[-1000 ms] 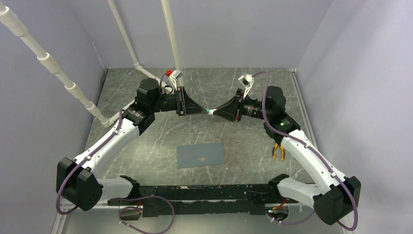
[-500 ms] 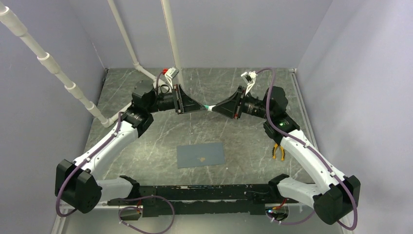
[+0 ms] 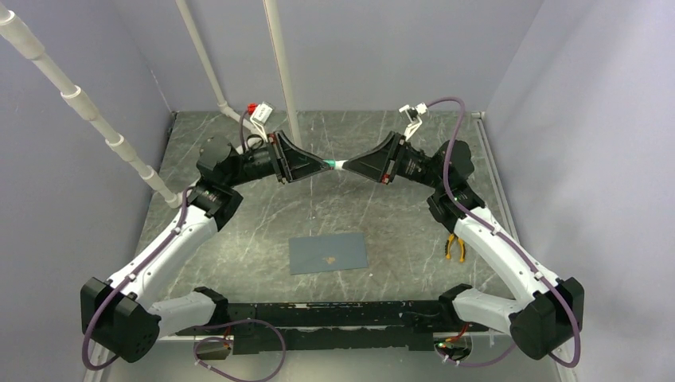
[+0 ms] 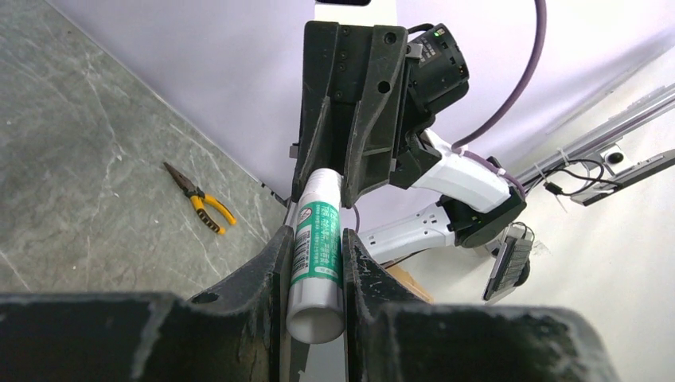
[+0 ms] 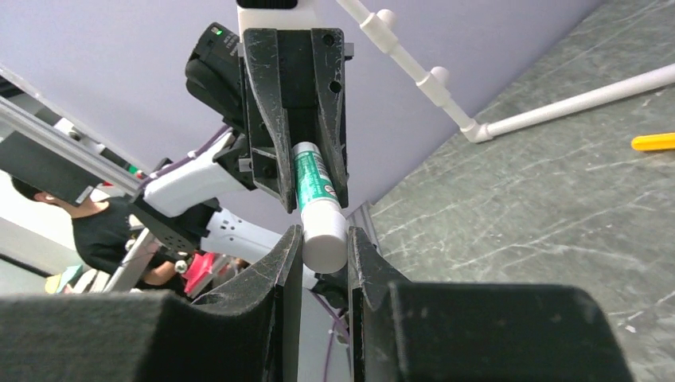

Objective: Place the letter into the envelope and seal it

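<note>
- My left gripper (image 3: pixel 320 165) and right gripper (image 3: pixel 349 165) each clamp one end of a glue stick (image 4: pixel 317 239)
- The envelope (image 3: pixel 328 253) lies flat, well apart from both claws

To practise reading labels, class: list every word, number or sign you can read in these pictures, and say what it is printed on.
Green label on the white tube: lines of white print, too small and blurred to read in either wrist view.
Nothing else in view carries readable text.
</note>
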